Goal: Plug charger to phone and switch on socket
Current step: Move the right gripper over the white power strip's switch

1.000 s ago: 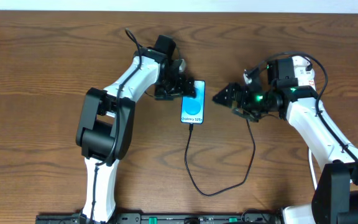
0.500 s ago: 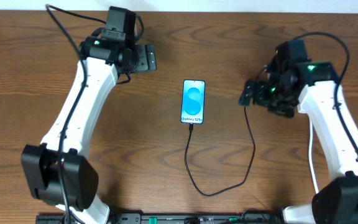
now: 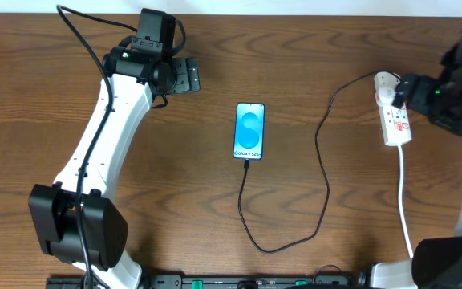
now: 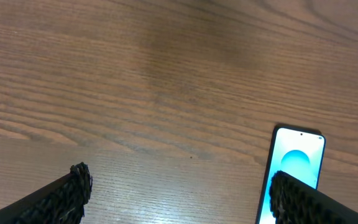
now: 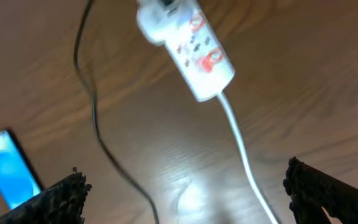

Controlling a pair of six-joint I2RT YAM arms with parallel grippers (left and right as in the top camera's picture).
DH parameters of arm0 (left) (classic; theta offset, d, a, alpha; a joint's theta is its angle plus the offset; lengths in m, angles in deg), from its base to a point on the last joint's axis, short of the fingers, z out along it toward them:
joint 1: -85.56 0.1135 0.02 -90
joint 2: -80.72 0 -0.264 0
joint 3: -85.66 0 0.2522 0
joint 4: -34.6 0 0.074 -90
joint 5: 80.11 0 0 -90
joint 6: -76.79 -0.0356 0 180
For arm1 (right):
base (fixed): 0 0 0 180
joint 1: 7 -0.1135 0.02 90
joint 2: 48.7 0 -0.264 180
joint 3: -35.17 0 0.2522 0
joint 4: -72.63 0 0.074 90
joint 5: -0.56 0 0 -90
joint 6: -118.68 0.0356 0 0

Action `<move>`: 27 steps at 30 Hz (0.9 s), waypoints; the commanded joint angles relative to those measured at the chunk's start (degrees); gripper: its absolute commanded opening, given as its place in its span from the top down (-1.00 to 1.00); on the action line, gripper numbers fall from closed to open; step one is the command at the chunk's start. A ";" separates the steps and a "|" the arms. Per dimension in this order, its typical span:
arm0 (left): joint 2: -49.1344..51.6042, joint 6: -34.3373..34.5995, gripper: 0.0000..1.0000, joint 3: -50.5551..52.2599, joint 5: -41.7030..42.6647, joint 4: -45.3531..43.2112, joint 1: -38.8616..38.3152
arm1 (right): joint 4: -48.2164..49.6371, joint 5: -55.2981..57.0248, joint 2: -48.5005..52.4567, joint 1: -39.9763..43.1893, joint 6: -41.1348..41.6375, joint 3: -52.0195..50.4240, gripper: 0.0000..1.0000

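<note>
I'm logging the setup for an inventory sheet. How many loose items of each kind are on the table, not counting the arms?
Phone: 1
Charger cable: 1
Power strip: 1
Total: 3

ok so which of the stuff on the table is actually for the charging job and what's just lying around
For the job:
- phone
- charger, its tip at the phone's bottom edge
- socket, at the right

Just lying about:
- nothing that I can see; apart from those there is only the wooden table
</note>
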 commanded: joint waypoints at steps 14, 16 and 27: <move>0.52 0.31 -0.87 -0.22 -1.14 0.17 0.28 | 25.92 12.66 8.24 4.48 10.84 -5.38 -0.98; 0.52 0.33 -0.87 -0.22 -1.14 0.15 0.28 | 26.32 13.55 10.38 4.48 10.84 -5.38 -0.99; 0.52 0.31 -0.87 -0.22 -1.14 0.17 0.28 | 24.85 8.46 21.18 9.18 14.71 -5.38 -0.99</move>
